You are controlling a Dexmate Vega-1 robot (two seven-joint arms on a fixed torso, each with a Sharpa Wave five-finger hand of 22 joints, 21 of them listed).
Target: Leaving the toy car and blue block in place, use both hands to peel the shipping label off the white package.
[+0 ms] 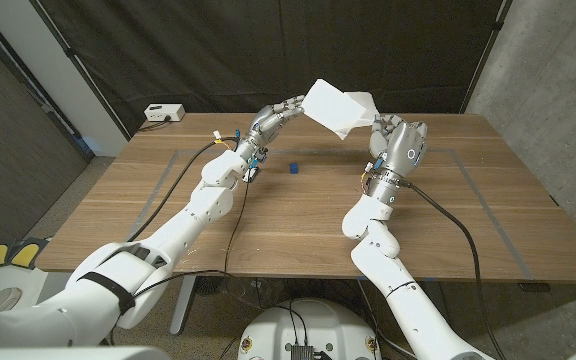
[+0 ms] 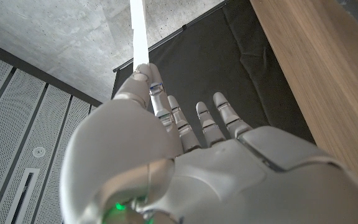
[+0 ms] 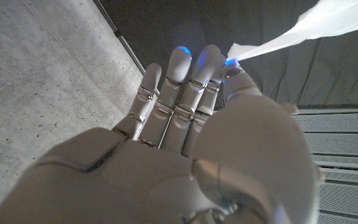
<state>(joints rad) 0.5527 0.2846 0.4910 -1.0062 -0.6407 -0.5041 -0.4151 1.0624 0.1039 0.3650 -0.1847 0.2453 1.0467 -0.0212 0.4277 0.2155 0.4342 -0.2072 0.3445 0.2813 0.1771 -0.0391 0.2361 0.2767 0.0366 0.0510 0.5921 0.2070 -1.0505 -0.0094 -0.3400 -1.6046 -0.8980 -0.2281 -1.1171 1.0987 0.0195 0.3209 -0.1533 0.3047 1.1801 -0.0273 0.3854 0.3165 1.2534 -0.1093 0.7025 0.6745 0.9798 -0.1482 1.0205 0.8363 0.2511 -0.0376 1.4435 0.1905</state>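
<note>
Between the hands: the white package (image 1: 338, 108) is held up in the air above the far part of the table, tilted, with one end at each hand.
Left hand: the left hand (image 1: 278, 113) pinches the package's left corner; in the left wrist view that corner shows as a thin bright strip (image 2: 139, 34) at its fingertips.
Right hand: the right hand (image 1: 398, 140) is closed on the lower corner, which tapers into its fingertips in the right wrist view (image 3: 278, 38).
Label: I cannot tell where the shipping label sits or whether any of it is lifted.
Below the left hand: the blue block (image 1: 294, 169) lies on the table, well apart from both hands. The toy car I cannot make out.
Risk: both holds look like thin edge pinches, so a hard peeling pull could slip one corner free and drop the package toward the block.
Surface: wooden table (image 1: 298, 220), taped outline, a white box (image 1: 163, 112) at its far left corner.
Room: black curtain behind, concrete wall to the right.
</note>
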